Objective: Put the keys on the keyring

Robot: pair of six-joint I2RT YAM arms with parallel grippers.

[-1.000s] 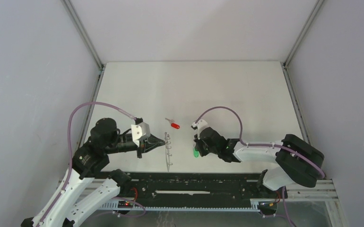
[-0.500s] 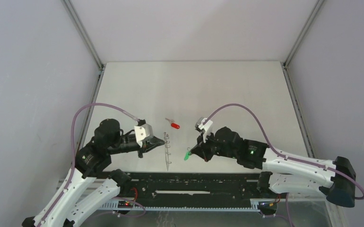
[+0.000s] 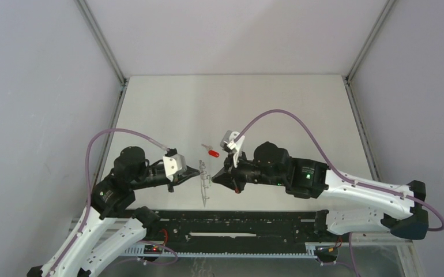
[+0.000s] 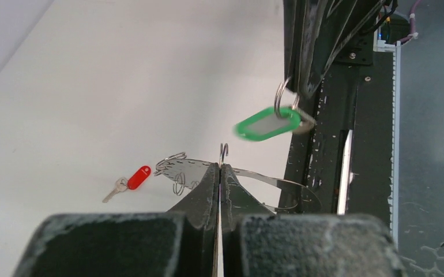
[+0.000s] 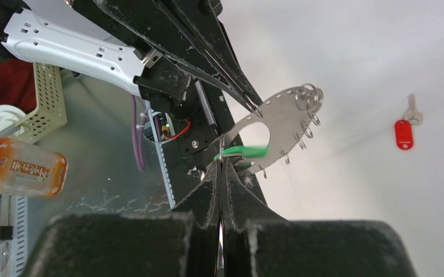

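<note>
Now right hand [image 3: 215, 179], pinching green key [image 4: 267, 123], has swung to keyring [image 5: 289, 112] pinched by left hand [image 3: 199, 171].

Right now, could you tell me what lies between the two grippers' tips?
The keyring, pinched by the left gripper; the right gripper holds the green key beside it. The top view shows this.

Your left gripper [image 4: 220, 173] has its jaws pressed together on the keyring [image 4: 260, 176], pinching it just under a small hook. Close above it, the green key [image 4: 267, 123] hangs from the right gripper [image 4: 299, 95]. The red key [image 4: 133, 179] lies apart on the table [image 4: 93, 86].
</note>
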